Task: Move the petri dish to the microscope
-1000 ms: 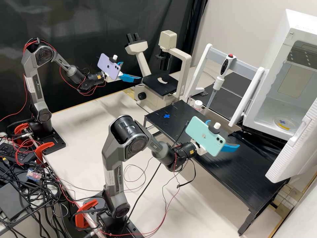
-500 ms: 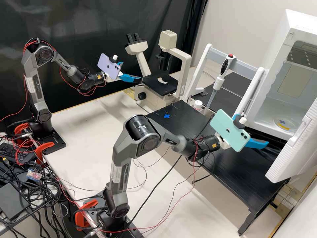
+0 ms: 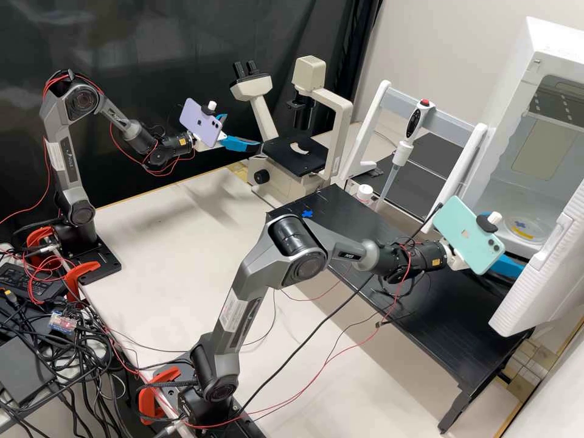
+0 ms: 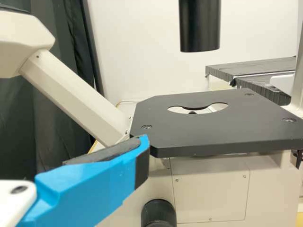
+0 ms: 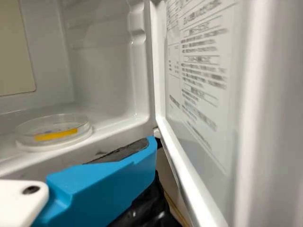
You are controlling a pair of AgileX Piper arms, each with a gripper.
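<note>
The clear petri dish [image 3: 521, 229], with a yellow strip, lies flat inside the white open-doored chamber; the right wrist view shows the dish [image 5: 54, 137] on the chamber floor. My right gripper [image 3: 510, 266] is between that opening and the door, apart from the dish. In its wrist view the right gripper [image 5: 142, 150] stands open, its pad bare. Beside the cream microscope [image 3: 298, 155] my left gripper [image 3: 244, 130] hangs open and holds nothing. Its wrist view has the left gripper [image 4: 137, 149] near the edge of the black microscope stage [image 4: 203, 135], which bears no dish.
The chamber's door [image 3: 541, 274] stands open close to the right gripper; the door's inner face [image 5: 199, 94] rises beside it. A pipette [image 3: 404, 146] hangs on a white stand behind the black platform [image 3: 377, 231], which carries a blue cross mark. A white-capped bottle [image 3: 364, 193] stands near the stand.
The right arm has stretched out from above the black platform toward the chamber, carrying its gripper rightward to the doorway. The left arm has kept still.
</note>
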